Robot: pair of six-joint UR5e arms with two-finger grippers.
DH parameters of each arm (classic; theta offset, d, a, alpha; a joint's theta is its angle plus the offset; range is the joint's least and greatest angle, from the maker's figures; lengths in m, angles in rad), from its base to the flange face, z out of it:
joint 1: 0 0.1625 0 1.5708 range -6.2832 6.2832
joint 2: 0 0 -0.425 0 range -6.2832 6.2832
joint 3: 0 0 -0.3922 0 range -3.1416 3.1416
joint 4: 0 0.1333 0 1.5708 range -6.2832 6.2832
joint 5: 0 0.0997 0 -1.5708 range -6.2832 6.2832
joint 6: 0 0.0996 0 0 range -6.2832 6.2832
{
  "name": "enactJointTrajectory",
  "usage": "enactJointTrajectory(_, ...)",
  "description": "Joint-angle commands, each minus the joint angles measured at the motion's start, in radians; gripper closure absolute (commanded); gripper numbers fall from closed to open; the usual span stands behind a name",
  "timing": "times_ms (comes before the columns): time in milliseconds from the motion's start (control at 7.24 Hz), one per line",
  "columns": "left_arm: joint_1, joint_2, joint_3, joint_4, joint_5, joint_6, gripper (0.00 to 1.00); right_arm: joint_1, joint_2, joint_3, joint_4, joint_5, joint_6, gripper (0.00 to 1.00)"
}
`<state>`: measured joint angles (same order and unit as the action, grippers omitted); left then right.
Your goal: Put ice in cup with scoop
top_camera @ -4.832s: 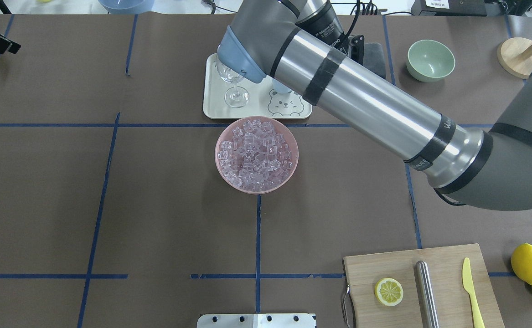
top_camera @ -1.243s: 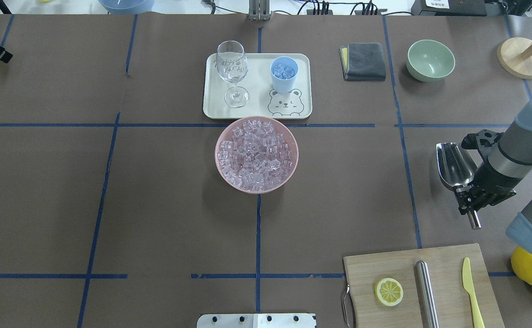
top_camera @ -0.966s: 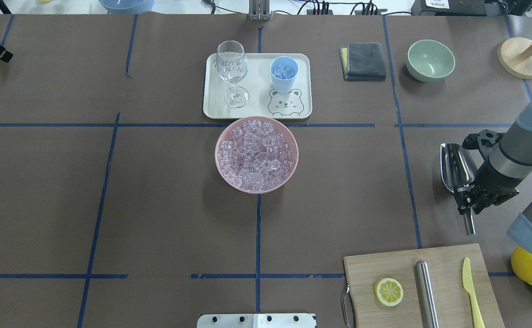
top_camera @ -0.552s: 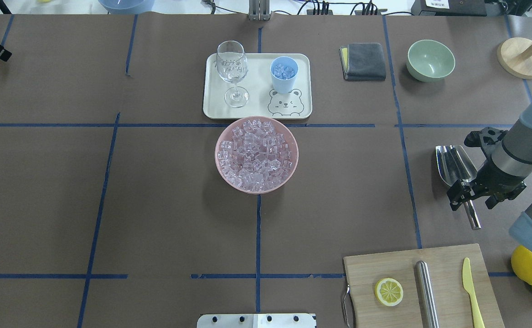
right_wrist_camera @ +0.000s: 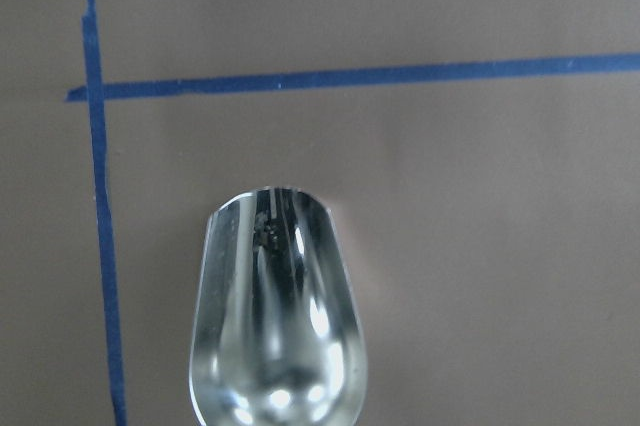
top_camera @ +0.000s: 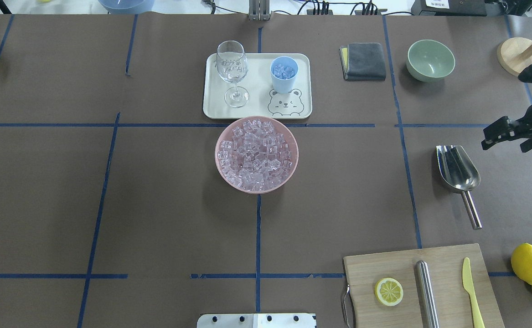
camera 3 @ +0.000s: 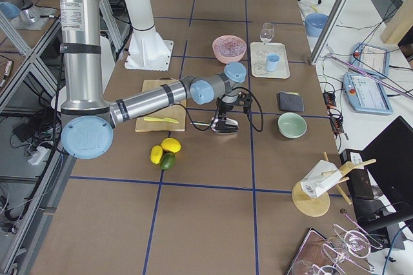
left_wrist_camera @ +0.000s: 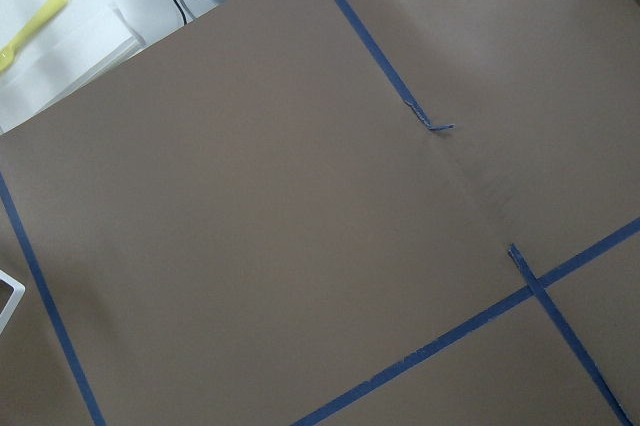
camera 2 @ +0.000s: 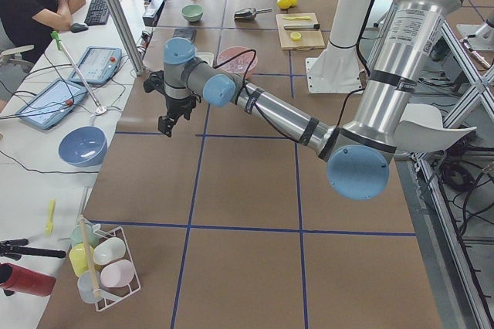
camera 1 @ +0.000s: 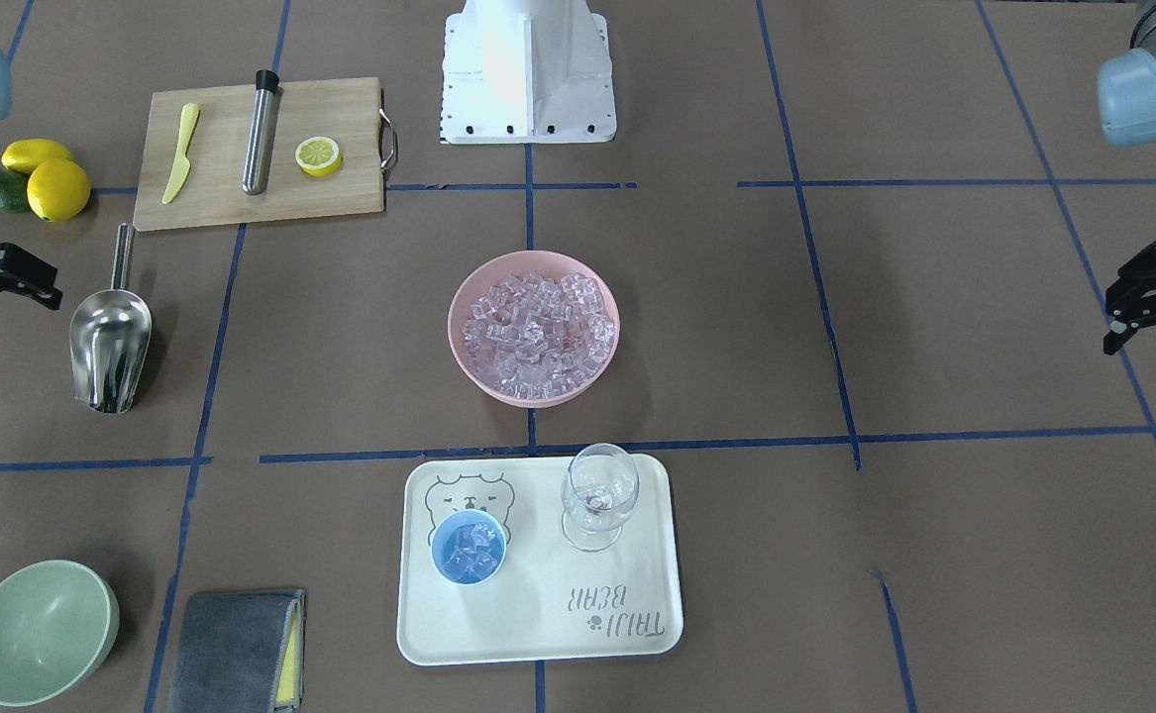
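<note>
The right gripper (top_camera: 512,138) is being held above the table (top_camera: 156,205) near its right edge, with the arm reaching in from that side. Its fingers are being held wide apart with nothing between them. The scoop (top_camera: 458,173) is lying flat on the table near the gripper but apart from it, handle toward the cutting board (top_camera: 366,269). The left gripper (camera 1: 1147,302) is being held over the table's far left, fingers seemingly parted and empty. Ice (top_camera: 285,71) is sitting in the cup (top_camera: 283,85) on the tray (top_camera: 213,107), and more is piled in the pink bowl (top_camera: 293,169).
</note>
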<state>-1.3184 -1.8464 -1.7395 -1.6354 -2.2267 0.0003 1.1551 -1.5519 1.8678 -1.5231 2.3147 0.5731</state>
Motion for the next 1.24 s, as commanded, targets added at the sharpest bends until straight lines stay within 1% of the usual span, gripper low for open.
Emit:
enactJointTrajectory(0, -0.072, 0.056, 0.008, 0.082, -0.005, 0.177, 0.00, 0.136, -0.004, -0.044, -0.012, 0.002, -0.290, 0.00)
enactJointTrajectory(138, -0.112, 0.068, 0.030, 0.157, -0.007, 0.273, 0.00, 0.182, -0.004, -0.083, -0.012, 0.003, -0.390, 0.00)
enactJointTrajectory(276, -0.139, 0.108, 0.061, 0.158, -0.011, 0.306, 0.00, 0.237, -0.007, -0.122, -0.012, 0.006, -0.492, 0.00)
enactJointTrajectory(414, -0.184, 0.157, 0.061, 0.149, -0.011, 0.337, 0.00, 0.277, -0.032, -0.137, -0.011, 0.008, -0.525, 0.00)
enactJointTrajectory(552, -0.205, 0.198, 0.061, 0.157, -0.011, 0.404, 0.00, 0.279, -0.031, -0.137, -0.003, 0.008, -0.524, 0.00)
enactJointTrajectory(690, -0.228, 0.205, 0.063, 0.179, -0.010, 0.405, 0.00, 0.281, -0.045, -0.118, -0.003, 0.002, -0.516, 0.00)
enactJointTrajectory(828, -0.238, 0.205, 0.066, 0.240, -0.010, 0.403, 0.00, 0.281, -0.059, -0.127, 0.000, -0.001, -0.527, 0.00)
enactJointTrajectory(966, -0.239, 0.205, 0.066, 0.259, -0.013, 0.394, 0.00, 0.296, -0.047, -0.124, -0.009, 0.009, -0.529, 0.00)
enactJointTrajectory(1104, -0.236, 0.204, 0.087, 0.259, -0.074, 0.344, 0.00, 0.296, -0.047, -0.124, -0.014, 0.015, -0.523, 0.00)
